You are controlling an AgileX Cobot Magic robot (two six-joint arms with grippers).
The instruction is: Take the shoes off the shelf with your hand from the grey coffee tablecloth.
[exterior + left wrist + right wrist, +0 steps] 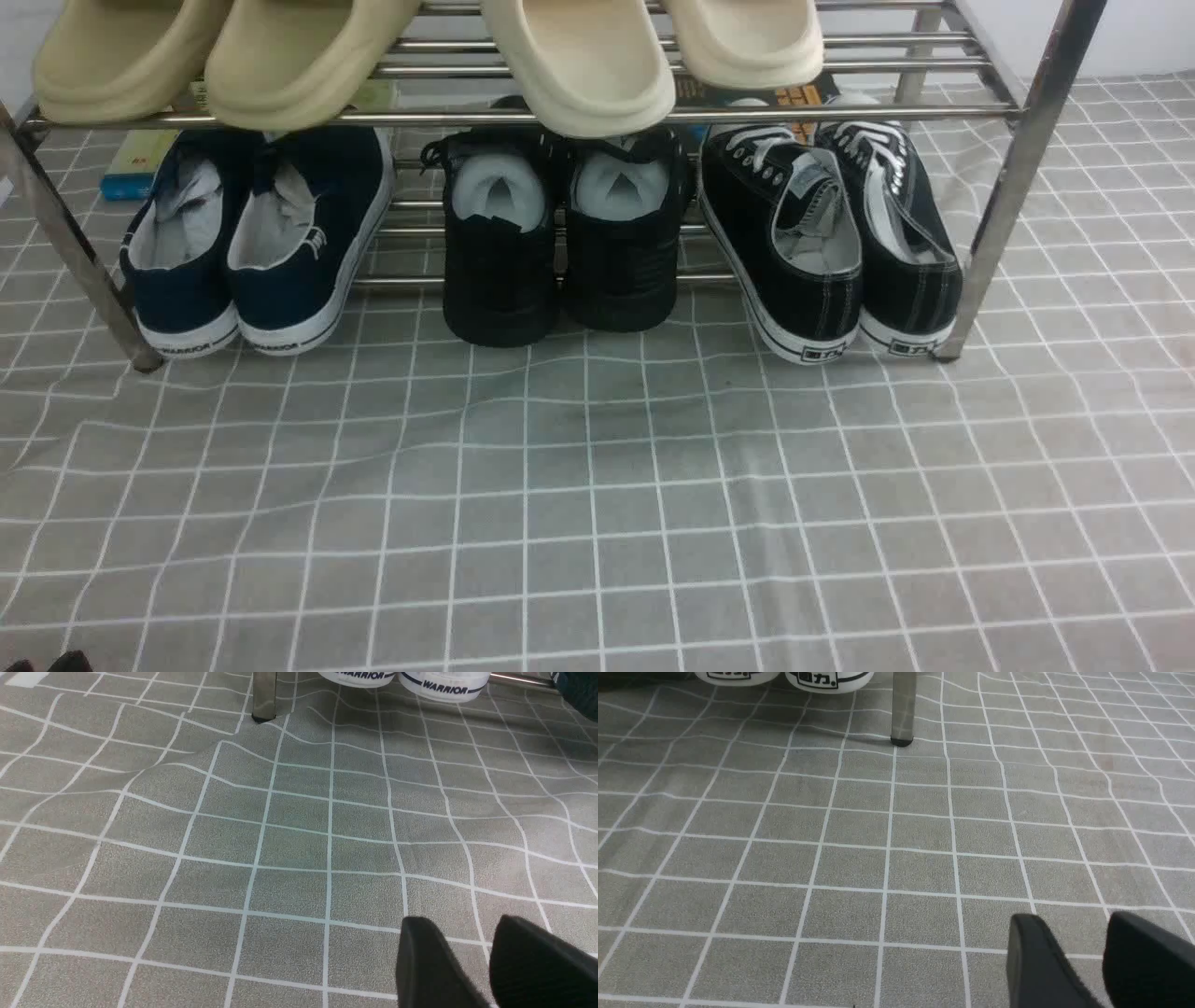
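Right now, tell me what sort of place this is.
Likely a staged shoe-storage setup: a steel shelf holding the black lace-up shoes and beige slippers, standing on a grey gridded tablecloth.

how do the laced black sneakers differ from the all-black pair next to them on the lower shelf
The laced sneakers have white soles and laces; the all-black pair has no white trim. The laced sneakers are empty inside; the all-black pair is pale grey inside. The laced sneakers sit askew; the all-black pair sits straight. Both rest on the lower tier of the shelf, heels toward the camera.

Beige slippers (299, 56); navy sneakers (289, 271); black sneakers (504, 280).
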